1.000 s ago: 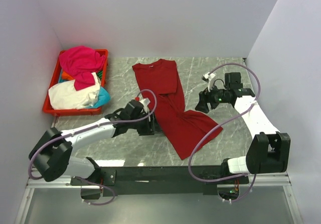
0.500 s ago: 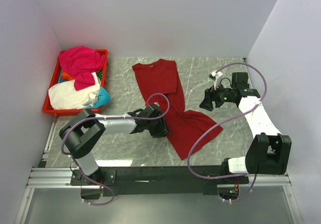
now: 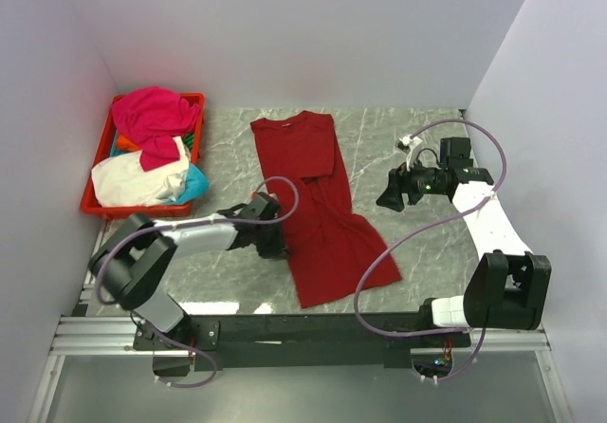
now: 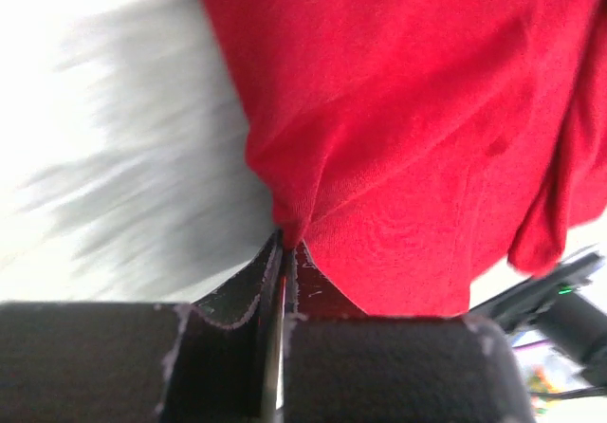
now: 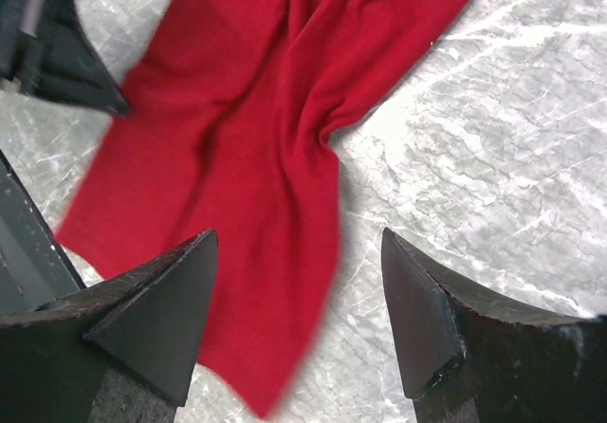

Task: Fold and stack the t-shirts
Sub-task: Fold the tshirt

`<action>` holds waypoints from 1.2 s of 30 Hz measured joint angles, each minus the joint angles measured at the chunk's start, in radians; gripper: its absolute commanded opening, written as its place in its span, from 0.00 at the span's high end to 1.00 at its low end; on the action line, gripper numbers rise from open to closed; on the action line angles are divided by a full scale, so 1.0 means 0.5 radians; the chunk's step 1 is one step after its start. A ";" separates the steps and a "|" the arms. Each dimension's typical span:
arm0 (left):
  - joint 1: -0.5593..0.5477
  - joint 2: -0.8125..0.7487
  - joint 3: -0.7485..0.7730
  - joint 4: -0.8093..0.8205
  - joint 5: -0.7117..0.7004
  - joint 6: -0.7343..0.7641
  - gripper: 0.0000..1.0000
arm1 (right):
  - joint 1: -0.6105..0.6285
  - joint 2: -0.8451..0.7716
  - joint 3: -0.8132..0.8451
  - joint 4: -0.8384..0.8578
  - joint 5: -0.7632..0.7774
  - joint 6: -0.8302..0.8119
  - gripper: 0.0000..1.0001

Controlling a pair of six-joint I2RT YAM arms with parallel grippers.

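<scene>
One dark red t-shirt (image 4: 398,110) edge hides between left gripper (image 4: 283,252) fingers (image 4: 232,295).

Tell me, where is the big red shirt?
In the top view the dark red t-shirt lies in the middle of the table, right of the red crate, with the left gripper pinching its left edge.

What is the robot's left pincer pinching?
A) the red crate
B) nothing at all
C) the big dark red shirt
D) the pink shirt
C: in the left wrist view the left pincer is shut on the edge of the dark red shirt, with the cloth bunched up right at its tips.
</scene>
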 measured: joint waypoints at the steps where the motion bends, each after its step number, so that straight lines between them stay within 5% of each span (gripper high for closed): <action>1: 0.030 -0.058 -0.036 -0.059 -0.003 0.033 0.94 | -0.001 0.002 0.000 -0.001 -0.002 -0.002 0.24; 4: 0.094 -0.186 -0.114 -0.211 -0.001 0.110 0.89 | -0.001 0.035 0.000 -0.002 -0.007 -0.003 0.24; 6: 0.117 -0.249 -0.145 -0.304 0.009 0.161 0.73 | 0.001 0.082 0.001 -0.002 -0.004 0.000 0.24; 12: 0.140 -0.359 -0.124 -0.494 0.030 0.310 0.46 | 0.092 0.349 0.094 -0.008 0.068 0.076 0.26; 19: 0.289 -0.725 0.080 -0.709 -0.076 0.557 0.18 | 0.293 1.036 0.790 -0.075 0.170 0.384 0.27; 27: 0.784 -0.731 0.175 -0.542 -0.067 0.793 0.20 | 0.335 1.737 1.493 -0.151 0.284 0.832 0.28; 36: 0.826 -0.642 0.236 -0.482 0.000 0.893 0.20 | 0.422 1.984 1.749 -0.268 0.426 1.025 0.48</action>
